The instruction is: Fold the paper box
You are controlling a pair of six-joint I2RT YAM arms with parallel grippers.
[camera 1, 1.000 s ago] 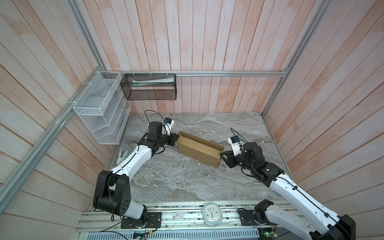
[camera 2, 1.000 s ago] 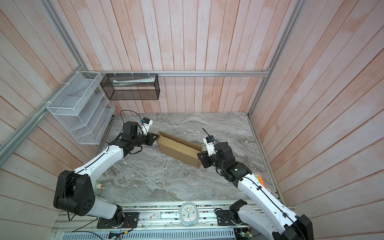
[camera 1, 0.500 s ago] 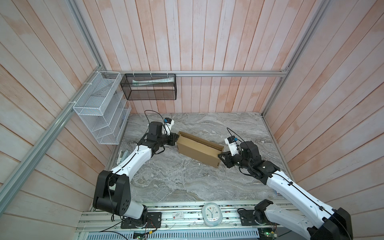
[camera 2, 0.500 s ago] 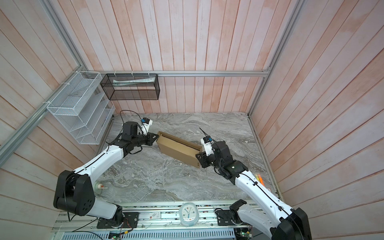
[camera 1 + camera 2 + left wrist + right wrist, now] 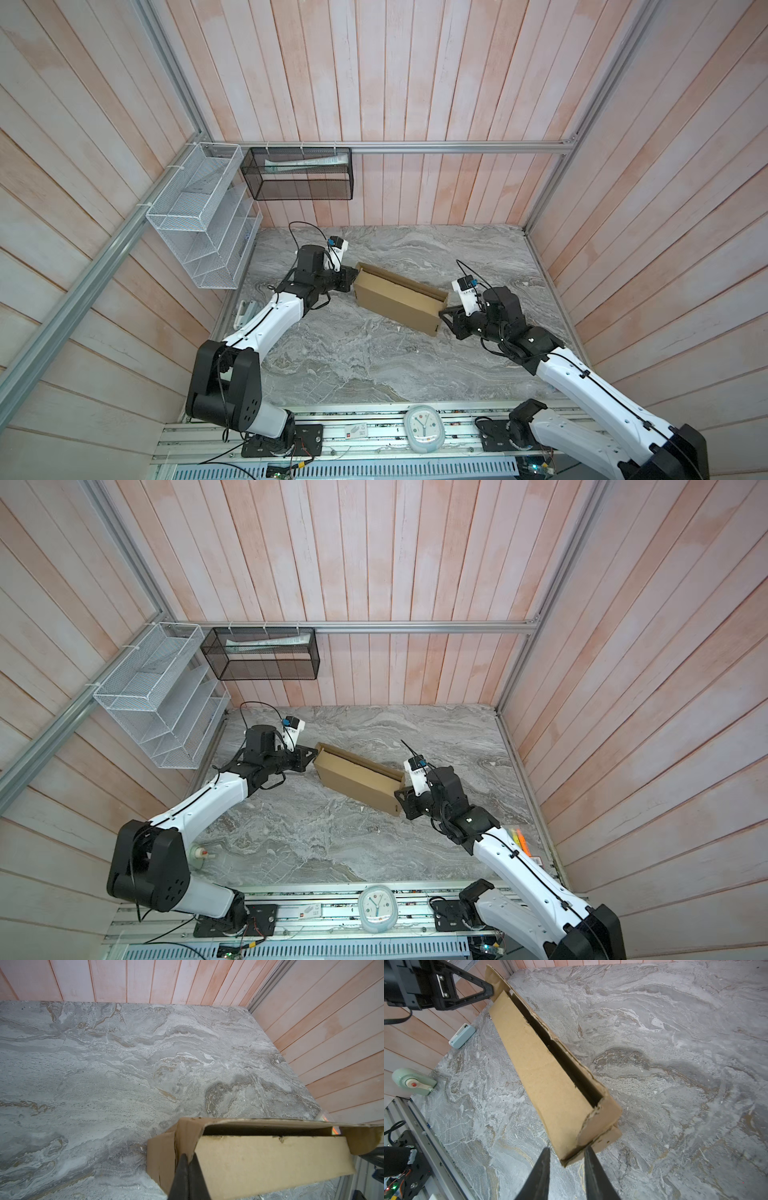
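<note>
The paper box (image 5: 399,299) (image 5: 357,777) is a long brown cardboard shape held up above the marble table by my left gripper, with a narrow dark gap along its top. My left gripper (image 5: 353,276) (image 5: 314,754) is at the box's left end, and the left wrist view shows it (image 5: 189,1156) shut on a bent end flap of the box (image 5: 270,1159). My right gripper (image 5: 446,316) (image 5: 401,798) is at the other end. In the right wrist view it (image 5: 566,1150) straddles the lower corner of the box (image 5: 546,1072): one finger lies against the end flap, the other stands clear.
A white wire rack (image 5: 199,220) and a black mesh basket (image 5: 299,174) hang on the back left walls. A pale blue device (image 5: 462,1035) and a mint-green dispenser (image 5: 413,1082) lie by the left wall. A clock (image 5: 424,428) sits on the front rail. Orange markers (image 5: 519,839) lie at the right edge.
My right wrist nudged toward the box's end and eased back a little. The left arm and the box have not visibly moved.
</note>
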